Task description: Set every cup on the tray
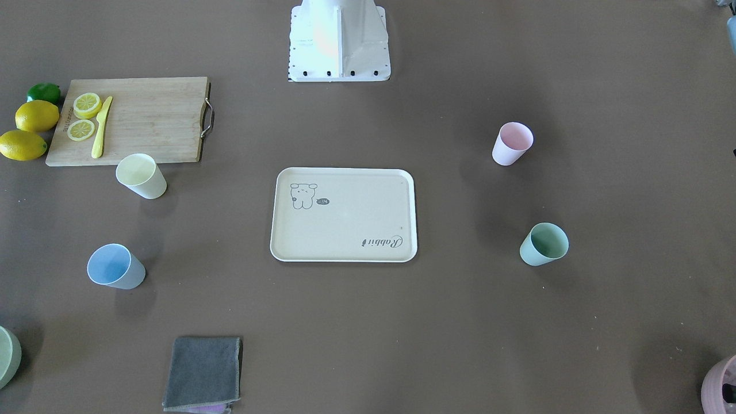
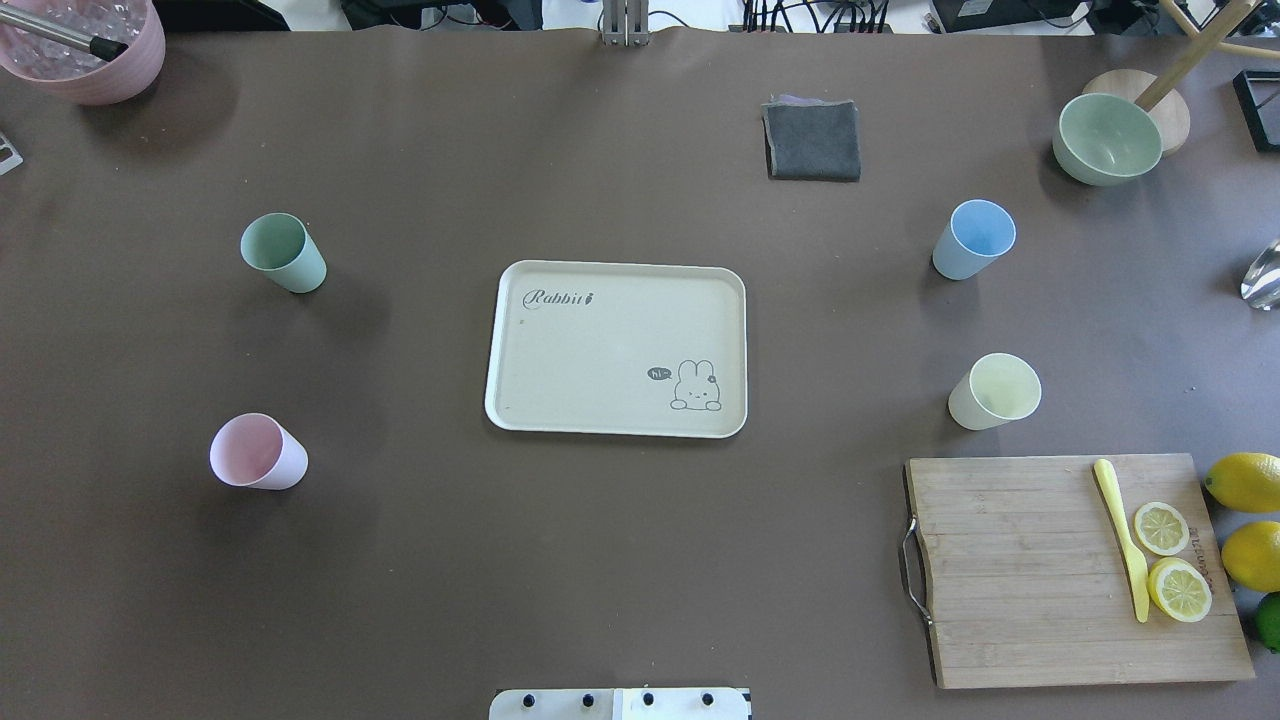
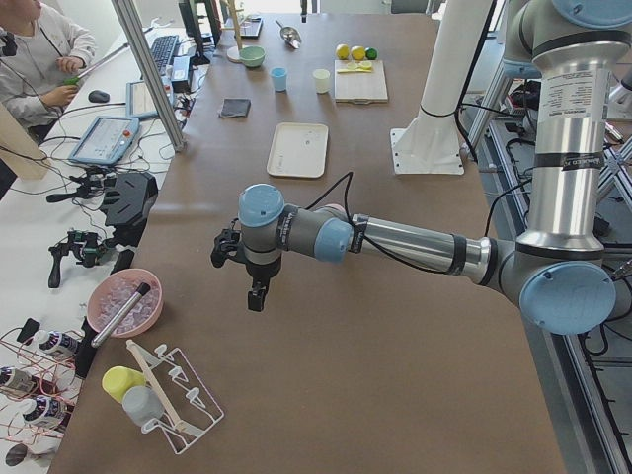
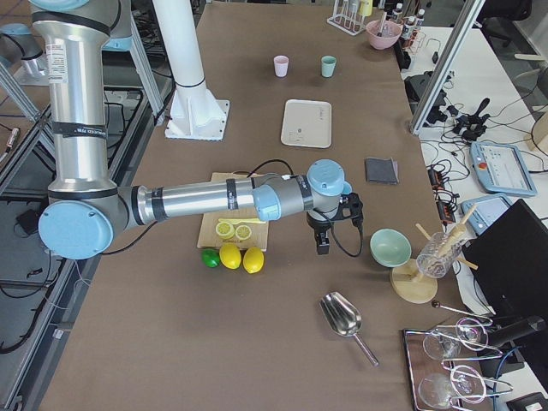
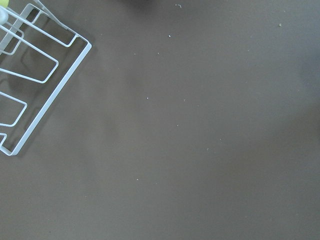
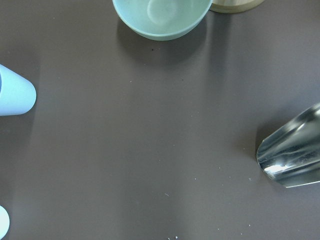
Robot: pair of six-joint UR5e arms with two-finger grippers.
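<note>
The cream tray (image 2: 600, 340) lies mid-table with nothing on it. All four cups stand upright on the table around it. The mint green cup (image 2: 284, 252) and the pink cup (image 2: 257, 452) are on my left. The light blue cup (image 2: 972, 239) and the pale yellow cup (image 2: 993, 391) are on my right. My left gripper (image 3: 255, 294) hangs over bare table far beyond the green and pink cups. My right gripper (image 4: 322, 247) hangs over the table between the lemons and the green bowl. Both show only in side views, so I cannot tell whether they are open or shut.
A wooden cutting board (image 2: 1070, 570) with lemon slices and a yellow knife lies near right, with lemons (image 2: 1245, 480) beside it. A grey cloth (image 2: 812, 140), a green bowl (image 2: 1105, 138), a metal scoop (image 6: 292, 155) and a pink bowl (image 2: 85, 50) sit around the far side. A wire rack (image 5: 35, 75) stands at the left end.
</note>
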